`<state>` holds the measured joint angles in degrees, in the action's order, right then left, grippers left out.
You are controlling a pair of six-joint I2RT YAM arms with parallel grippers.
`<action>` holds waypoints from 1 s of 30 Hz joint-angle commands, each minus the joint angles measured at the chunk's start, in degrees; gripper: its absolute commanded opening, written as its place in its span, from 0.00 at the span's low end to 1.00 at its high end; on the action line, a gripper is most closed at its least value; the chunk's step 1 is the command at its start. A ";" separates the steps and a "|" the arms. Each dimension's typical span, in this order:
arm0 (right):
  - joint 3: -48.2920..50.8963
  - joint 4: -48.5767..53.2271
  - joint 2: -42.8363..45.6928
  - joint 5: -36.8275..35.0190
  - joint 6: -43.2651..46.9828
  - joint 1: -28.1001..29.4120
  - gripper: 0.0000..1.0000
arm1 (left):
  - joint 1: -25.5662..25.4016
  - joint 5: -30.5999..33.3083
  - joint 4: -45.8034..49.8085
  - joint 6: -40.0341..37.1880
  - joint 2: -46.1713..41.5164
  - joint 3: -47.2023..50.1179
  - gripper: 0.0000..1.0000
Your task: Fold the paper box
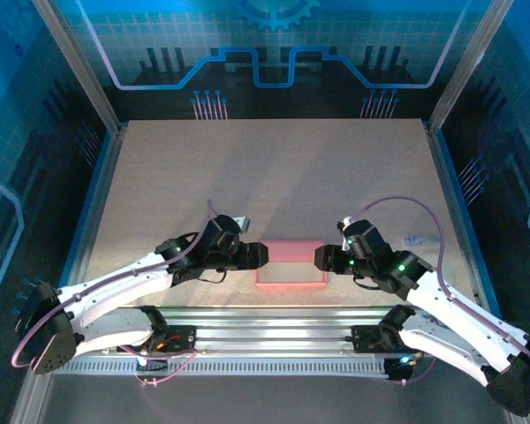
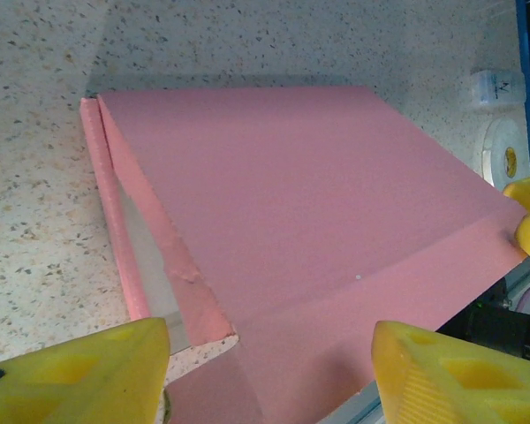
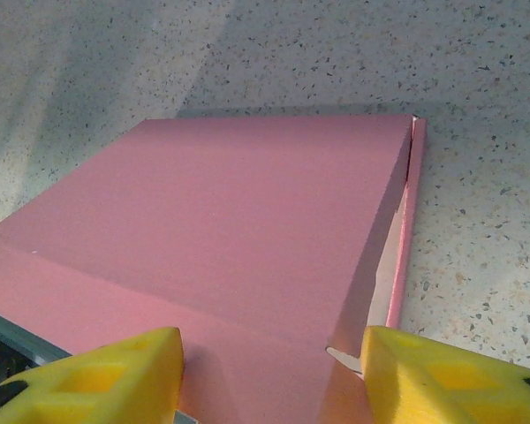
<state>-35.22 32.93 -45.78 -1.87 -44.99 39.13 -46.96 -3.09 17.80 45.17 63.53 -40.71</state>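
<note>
Near edge of the surface, about the middle: a slim rectangular box of thin pink card [image 1: 290, 263] lies flat, with its near long side right at that edge.
Surface: pale speckled board [image 1: 274, 168]; the box sits between the two end effectors.
Left end effector [image 1: 258, 255]: at the box's left end; its yellow fingers [image 2: 88, 367] stand apart either side of the end card without clamping it, so it is open.
Right end effector [image 1: 322, 258]: at the box's right end; its yellow fingers [image 3: 442, 371] are likewise spread and gripping nothing.
Box state: the top panel is still raised, hinged along the far side. The near long side gapes, and the whitish inner face shows between the panel and the upright near wall.
Handling: probably very light and springy, stiff only along its creases. It would likely slide on the board if pushed from one end, and a hard pinch would dent it.
Where to hold: brace both short ends together, then press the panel's near edge down behind the near wall, pushing near a crease rather than mid-panel.
</note>
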 commanded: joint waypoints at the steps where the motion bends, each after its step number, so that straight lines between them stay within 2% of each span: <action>1: 0.16 -0.16 -0.35 0.95 -0.81 -0.98 0.58 | 0.55 -2.20 -2.05 1.46 1.07 0.31 0.63; 5: 0.26 -0.09 -0.63 1.39 -0.94 -1.34 0.59 | 0.53 -2.76 -3.30 2.23 1.66 0.83 0.63; 19: 1.21 -2.15 -1.07 3.45 -1.41 -1.64 0.51 | 0.55 -6.77 -6.17 5.15 3.27 1.59 0.63; 30: 3.01 -3.03 -0.98 3.63 -1.71 -1.79 0.42 | 0.54 -7.10 -9.44 6.76 3.46 4.51 0.56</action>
<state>-33.32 31.38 -46.85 0.32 -46.30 37.80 -46.65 -7.90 11.42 50.78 66.67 -37.26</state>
